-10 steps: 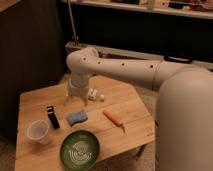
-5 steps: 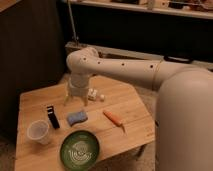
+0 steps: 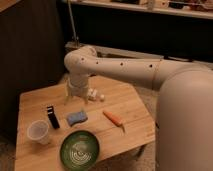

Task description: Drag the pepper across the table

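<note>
The pepper [image 3: 113, 118] is a slim orange tapered object lying on the right half of the light wooden table [image 3: 135, 107], its paler end pointing toward the front right. My gripper [image 3: 75, 99] hangs from the white arm over the table's back middle, above and behind the blue sponge [image 3: 77, 117]. It is to the left of the pepper and apart from it, holding nothing that I can see.
A white bottle [image 3: 95, 94] lies just right of the gripper. A black rectangular object [image 3: 52, 116] and a clear plastic cup [image 3: 39, 132] stand at the left. A green bowl [image 3: 79, 149] sits at the front edge. My arm's large white body fills the right side.
</note>
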`<state>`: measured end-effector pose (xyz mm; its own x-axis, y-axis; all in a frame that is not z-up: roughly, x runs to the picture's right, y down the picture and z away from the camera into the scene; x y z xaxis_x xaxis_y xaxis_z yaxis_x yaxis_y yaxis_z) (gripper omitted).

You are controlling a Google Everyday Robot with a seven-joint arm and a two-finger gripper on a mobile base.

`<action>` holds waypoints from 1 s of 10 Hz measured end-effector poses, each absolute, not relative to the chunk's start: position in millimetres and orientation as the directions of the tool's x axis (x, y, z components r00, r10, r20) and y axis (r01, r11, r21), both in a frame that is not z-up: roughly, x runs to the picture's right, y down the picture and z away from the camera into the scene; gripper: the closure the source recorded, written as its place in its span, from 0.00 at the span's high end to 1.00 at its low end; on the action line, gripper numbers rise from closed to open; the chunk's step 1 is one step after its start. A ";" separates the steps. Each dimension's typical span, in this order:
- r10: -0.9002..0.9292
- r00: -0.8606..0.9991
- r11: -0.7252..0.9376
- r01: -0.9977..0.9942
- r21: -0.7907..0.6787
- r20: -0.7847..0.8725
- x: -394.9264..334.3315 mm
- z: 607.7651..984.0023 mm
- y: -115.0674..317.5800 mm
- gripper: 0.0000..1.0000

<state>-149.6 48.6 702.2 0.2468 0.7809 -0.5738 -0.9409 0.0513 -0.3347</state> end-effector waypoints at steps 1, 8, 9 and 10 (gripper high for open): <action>0.793 0.345 0.160 -0.913 -0.374 -0.502 -144.3 699.0 34.7 0.65; 0.691 0.694 0.542 -0.684 -0.489 -0.204 -87.8 704.7 -45.8 0.65; 0.689 0.693 0.541 -0.686 -0.487 -0.211 -86.6 706.0 -44.4 0.65; 0.688 0.686 0.528 -0.698 -0.483 -0.238 -87.6 709.0 -36.1 0.65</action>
<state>-87.6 -36.1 709.0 0.6857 0.6878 -0.2385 -0.6980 0.5282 -0.4835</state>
